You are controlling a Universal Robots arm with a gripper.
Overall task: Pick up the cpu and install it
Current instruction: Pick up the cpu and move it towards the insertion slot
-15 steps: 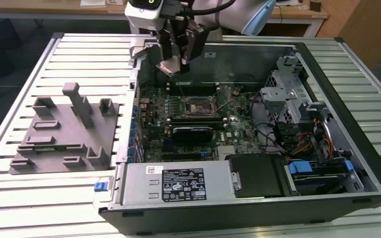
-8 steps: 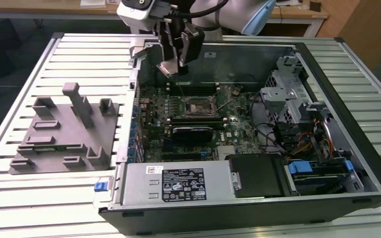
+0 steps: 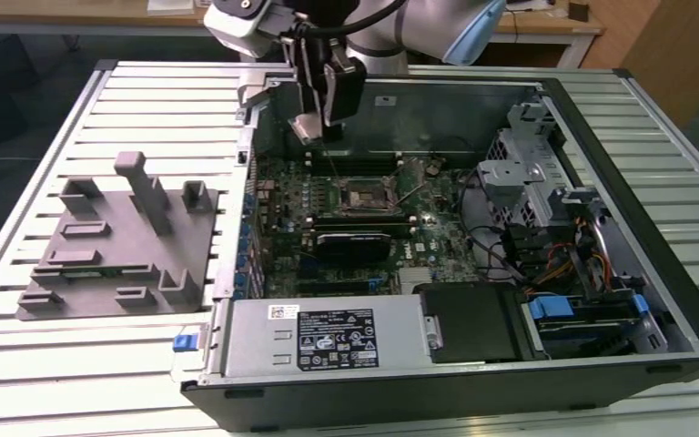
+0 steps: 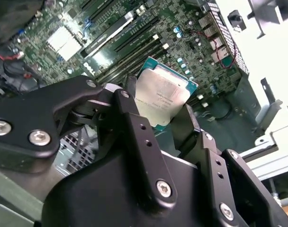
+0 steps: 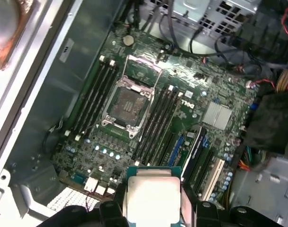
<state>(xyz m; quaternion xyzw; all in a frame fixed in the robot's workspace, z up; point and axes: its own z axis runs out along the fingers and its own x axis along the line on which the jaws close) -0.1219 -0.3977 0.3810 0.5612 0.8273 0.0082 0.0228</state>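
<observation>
While the cpu (image 4: 164, 97) hangs in the air over the open computer, it is clamped by two opposite edges between the black fingers (image 4: 139, 137) of the pincer (image 4: 161, 111), which is closed onto the chip. Its silvery metal top and thin green rim show in both wrist views (image 5: 152, 198). It is held clear of the green motherboard (image 5: 186, 101) and is not in the socket.

The socket (image 5: 127, 104) is a dark square frame with a metal bracket around it. It lies uncovered on the board, well apart from the chip, with its hinged plate (image 5: 140, 71) swung up at one end. Rows of long black memory slots (image 5: 159, 118) run along both sides of the socket, and a small ribbed silver heatsink (image 5: 217, 116) sits farther off on the board.

In the exterior view the pincer (image 3: 314, 132) hangs from the arm just inside the far wall of the case (image 3: 647, 237), above the far end of the motherboard (image 3: 325, 214) and short of the socket (image 3: 362, 194). The case lies on its side with the panel off. A grey power supply (image 3: 325, 337) fills its near edge and a metal drive cage (image 3: 520, 173) stands toward the exterior view's right. The case rests on a white slatted bench (image 3: 34, 127). A grey moulded fixture (image 3: 119, 246) with upright posts lies beside it, on the exterior view's left.
</observation>
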